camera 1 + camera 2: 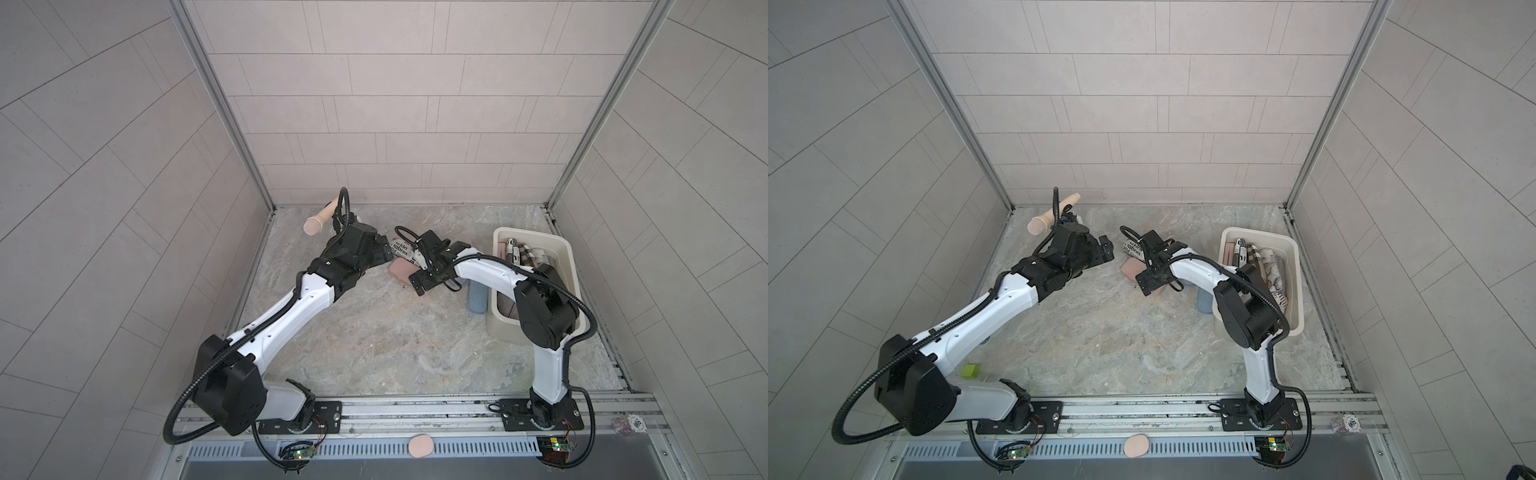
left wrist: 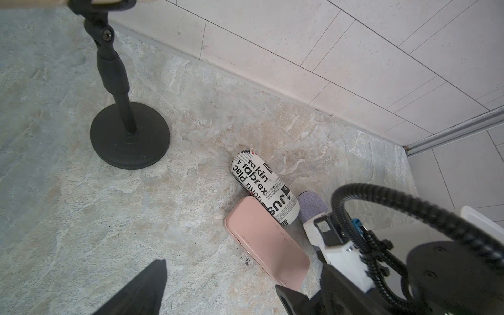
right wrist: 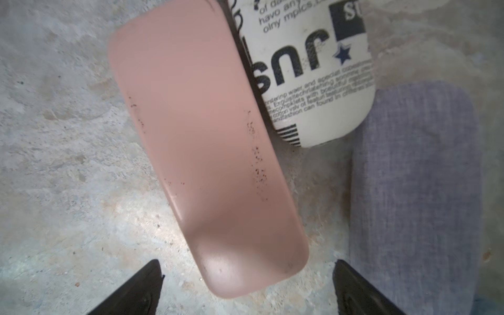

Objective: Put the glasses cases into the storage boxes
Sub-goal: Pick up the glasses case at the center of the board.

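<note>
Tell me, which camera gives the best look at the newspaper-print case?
The left wrist camera: the newspaper-print case lies there whole, its lettering readable. The right wrist camera shows only one end, close up. In both top views just a small lettered patch shows.

In both top views the tub (image 1: 567, 270) stands at the right of the bench (image 1: 374, 340), stored cases (image 1: 524, 254) inside it. A lone case (image 1: 476, 300) lies just left of it, perhaps touching its wall. At mid-frame the far case (image 1: 399, 248) touches the near case (image 1: 401, 270) below it. The microphone (image 1: 318, 220) sits upper left of them.
</note>
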`<action>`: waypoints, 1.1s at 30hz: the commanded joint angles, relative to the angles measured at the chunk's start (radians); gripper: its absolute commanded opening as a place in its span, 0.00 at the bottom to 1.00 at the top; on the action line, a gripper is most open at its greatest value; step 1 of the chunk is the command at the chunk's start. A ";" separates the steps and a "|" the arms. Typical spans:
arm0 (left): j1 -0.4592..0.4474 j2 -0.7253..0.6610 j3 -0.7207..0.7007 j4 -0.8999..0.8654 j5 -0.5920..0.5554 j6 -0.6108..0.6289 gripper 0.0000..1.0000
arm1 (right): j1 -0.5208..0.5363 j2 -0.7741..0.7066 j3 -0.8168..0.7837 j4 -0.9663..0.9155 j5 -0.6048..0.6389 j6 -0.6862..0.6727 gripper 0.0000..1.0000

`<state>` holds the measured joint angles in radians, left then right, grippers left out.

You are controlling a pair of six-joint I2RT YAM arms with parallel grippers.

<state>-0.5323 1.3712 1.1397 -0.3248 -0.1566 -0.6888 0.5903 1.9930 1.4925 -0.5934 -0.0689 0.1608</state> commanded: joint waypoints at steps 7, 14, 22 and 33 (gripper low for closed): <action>0.023 0.006 -0.009 0.037 0.042 -0.030 0.94 | 0.003 0.121 0.097 0.013 0.023 -0.043 0.95; 0.053 0.012 -0.018 0.061 0.093 -0.059 0.93 | 0.015 0.153 0.116 0.014 0.034 -0.026 0.83; 0.083 0.036 -0.027 0.087 0.147 -0.080 0.91 | 0.044 0.118 0.087 0.020 0.073 -0.006 0.68; 0.086 0.025 -0.030 0.099 0.156 -0.075 0.90 | 0.079 -0.005 0.019 0.057 0.095 0.039 0.61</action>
<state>-0.4515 1.4010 1.1202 -0.2432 0.0002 -0.7525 0.6624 2.0624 1.5131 -0.5613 0.0021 0.1719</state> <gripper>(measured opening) 0.903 0.758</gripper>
